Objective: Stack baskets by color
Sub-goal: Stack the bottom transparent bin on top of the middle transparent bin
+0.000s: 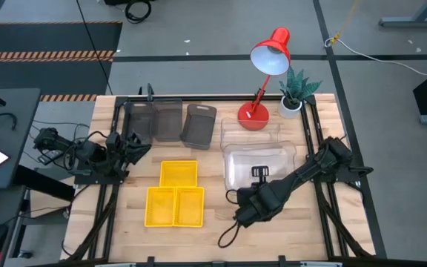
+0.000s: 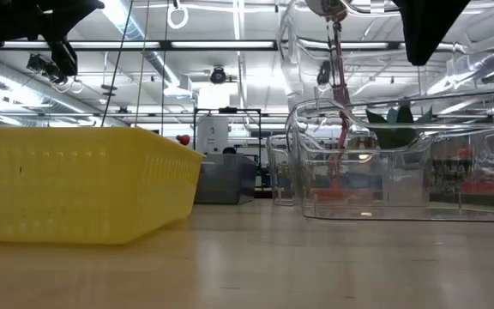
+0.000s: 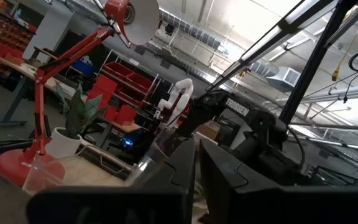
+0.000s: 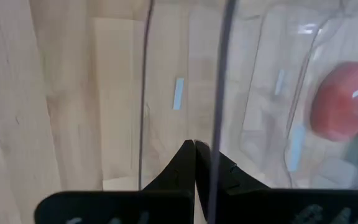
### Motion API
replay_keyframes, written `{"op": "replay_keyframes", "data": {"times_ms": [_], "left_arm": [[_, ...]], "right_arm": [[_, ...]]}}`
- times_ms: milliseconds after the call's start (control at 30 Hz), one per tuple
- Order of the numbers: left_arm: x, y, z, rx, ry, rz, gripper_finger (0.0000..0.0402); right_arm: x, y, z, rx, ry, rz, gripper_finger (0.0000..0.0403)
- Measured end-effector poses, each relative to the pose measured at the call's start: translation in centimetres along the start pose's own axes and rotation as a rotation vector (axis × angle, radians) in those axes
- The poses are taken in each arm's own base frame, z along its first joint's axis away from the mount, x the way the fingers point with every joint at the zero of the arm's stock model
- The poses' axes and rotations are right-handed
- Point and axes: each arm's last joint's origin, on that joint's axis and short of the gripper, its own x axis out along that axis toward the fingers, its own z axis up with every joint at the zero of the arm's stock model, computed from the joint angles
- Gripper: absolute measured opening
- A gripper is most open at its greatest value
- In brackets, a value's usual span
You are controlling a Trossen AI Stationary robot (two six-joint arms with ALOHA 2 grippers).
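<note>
Three yellow baskets (image 1: 176, 194) lie close together on the table, left of its middle. Three dark-grey baskets (image 1: 170, 121) stand in a row at the far edge. Two clear baskets are in view, one (image 1: 250, 132) by the lamp and one (image 1: 262, 159) nearer. My right gripper (image 1: 260, 173) is shut and points steeply down over the nearer clear basket's near part; in the wrist view (image 4: 195, 152) it stands at that basket's wall (image 4: 218, 93). My left gripper (image 1: 128, 147) waits shut at the table's left side, tipped upward (image 3: 197, 180). My right gripper's shut fingers (image 4: 182, 168) point down at the nearer clear basket's near wall (image 4: 216, 124). The wall's edge line crosses one finger in the wrist view. The fingers hold the wall. The basket is held up off the table (image 2: 384, 172).
A red desk lamp (image 1: 262, 81) and a small potted plant (image 1: 296, 93) stand at the far right, just behind the clear baskets. Bare wood lies near the front edge (image 1: 288, 230) and between the yellow and clear baskets.
</note>
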Motion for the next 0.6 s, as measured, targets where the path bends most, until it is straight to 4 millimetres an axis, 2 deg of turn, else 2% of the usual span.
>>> {"op": "replay_keyframes", "data": {"times_ms": [233,600], "left_arm": [[0.0,0.0,0.0,0.002,0.004,0.002,0.0036],[0.0,0.0,0.0,0.003,0.003,0.001,0.0033]], "right_arm": [[-0.2,-1.0,-1.0,0.074,-0.127,0.072,0.0007],[3.2,-0.6,-1.9,0.145,-0.135,0.201,0.0007]]}}
